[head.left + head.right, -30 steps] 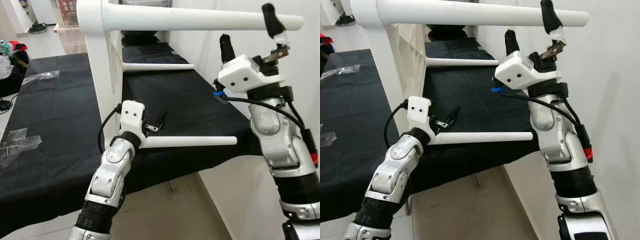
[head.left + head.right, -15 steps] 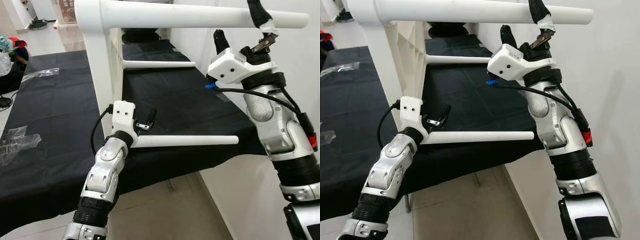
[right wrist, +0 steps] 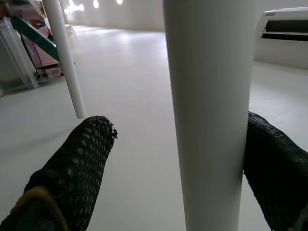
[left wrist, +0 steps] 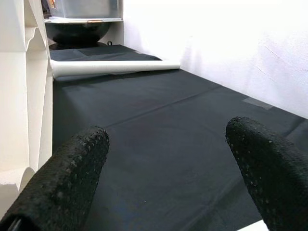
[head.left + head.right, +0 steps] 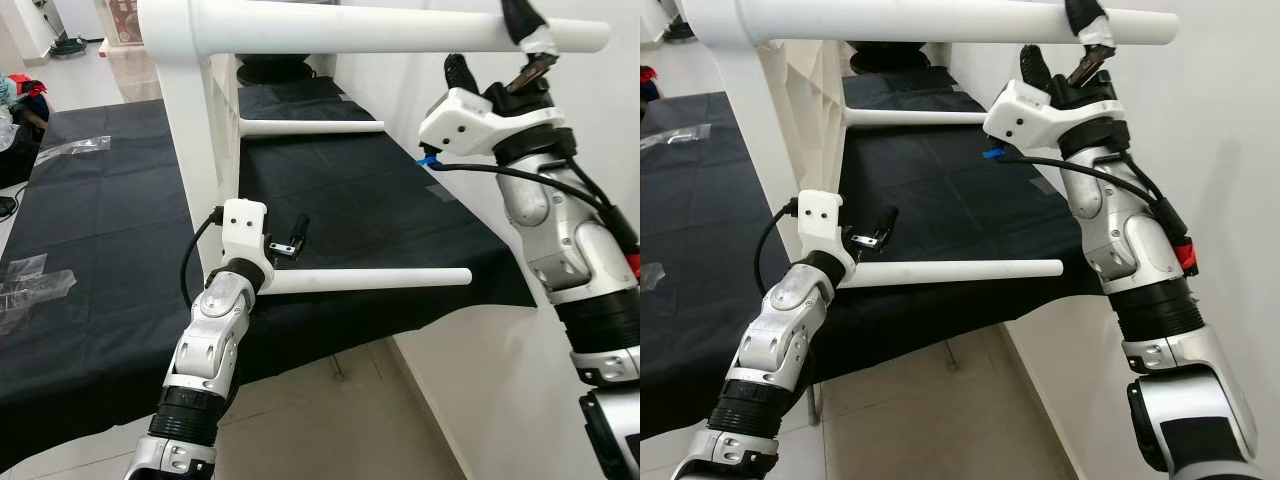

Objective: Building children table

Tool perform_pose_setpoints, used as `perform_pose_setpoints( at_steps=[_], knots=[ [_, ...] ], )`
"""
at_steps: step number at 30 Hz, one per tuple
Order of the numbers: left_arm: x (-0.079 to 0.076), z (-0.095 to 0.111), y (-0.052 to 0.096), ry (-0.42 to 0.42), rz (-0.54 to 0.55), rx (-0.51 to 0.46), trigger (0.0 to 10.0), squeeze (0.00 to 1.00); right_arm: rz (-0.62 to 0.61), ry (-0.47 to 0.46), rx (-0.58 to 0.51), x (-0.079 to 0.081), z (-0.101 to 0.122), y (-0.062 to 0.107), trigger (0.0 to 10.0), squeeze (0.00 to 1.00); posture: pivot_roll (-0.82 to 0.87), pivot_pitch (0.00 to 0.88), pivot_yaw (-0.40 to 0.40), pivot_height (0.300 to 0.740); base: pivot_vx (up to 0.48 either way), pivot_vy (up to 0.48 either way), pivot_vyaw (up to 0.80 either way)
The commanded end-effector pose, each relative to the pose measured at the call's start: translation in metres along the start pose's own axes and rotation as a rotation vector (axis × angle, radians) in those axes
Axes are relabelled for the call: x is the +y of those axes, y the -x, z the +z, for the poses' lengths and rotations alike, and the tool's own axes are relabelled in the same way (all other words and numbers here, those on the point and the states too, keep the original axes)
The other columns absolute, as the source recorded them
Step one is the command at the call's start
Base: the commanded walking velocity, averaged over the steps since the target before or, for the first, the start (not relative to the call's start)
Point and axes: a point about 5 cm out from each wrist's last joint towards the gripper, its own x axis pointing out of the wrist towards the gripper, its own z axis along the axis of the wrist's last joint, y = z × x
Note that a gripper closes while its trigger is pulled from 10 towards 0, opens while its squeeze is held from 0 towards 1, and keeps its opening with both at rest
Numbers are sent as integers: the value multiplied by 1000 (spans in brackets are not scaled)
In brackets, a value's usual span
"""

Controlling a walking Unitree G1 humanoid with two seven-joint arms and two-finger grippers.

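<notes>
Kids' table lies tipped on its side on the black-clothed tabletop, top panel upright at left, white legs sticking out horizontally to the right.

Handling, my read: rigid plastic or painted wood, light but bulky and awkward. The legs are smooth round tubes, so slippery in a two-finger pinch and prone to rolling in the grip. Long lever arms too: pushing at a tip will torque the joint or swing the whole frame. Better to grip near the root where a leg meets the panel.

Right gripper is up at the top leg near its free end. Jaws straddle the tube, one finger touching it, the other clear, so not clamped.

Left gripper sits at the root of the near lower leg, jaws released, holding nothing; the leg passes just beside it.

Around: far lower leg further back, white wall tight on the right. Little swing room for the leg tips there. Strips of clear tape on the cloth at left, out of the way.
</notes>
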Motion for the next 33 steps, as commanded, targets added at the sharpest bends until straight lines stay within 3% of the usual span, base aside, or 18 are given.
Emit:
perform_pose_setpoints(
  at_steps=[1,18,19,20,21,29,33],
  knots=[
    [7,-2,0,13,36,3,10000,0,2,11,5,2,1,-2,10000,0,-6,50,-39,740,0,0,0],
    [11,-8,1,17,75,18,10000,0,-99,-3,35,-7,2,-14,10000,0,-5,51,-40,740,0,0,0],
    [12,-8,1,17,81,19,10000,0,-100,-8,36,-7,2,-13,1804,0,-5,51,-40,740,0,0,0],
    [12,-8,1,17,81,19,10000,0,-100,-8,36,-7,2,-13,1804,0,-5,51,-40,740,0,0,0],
    [13,-9,1,17,89,22,10000,0,-102,-15,34,-7,2,-13,0,0,-5,51,-40,740,0,0,0],
    [20,-15,2,15,143,49,10000,0,-109,-34,32,-7,3,-14,0,0,-7,54,-41,740,0,0,0],
    [30,-21,2,64,207,73,10000,0,-109,-42,30,-6,3,-15,0,0,-8,52,-40,740,0,0,0]
  ],
)
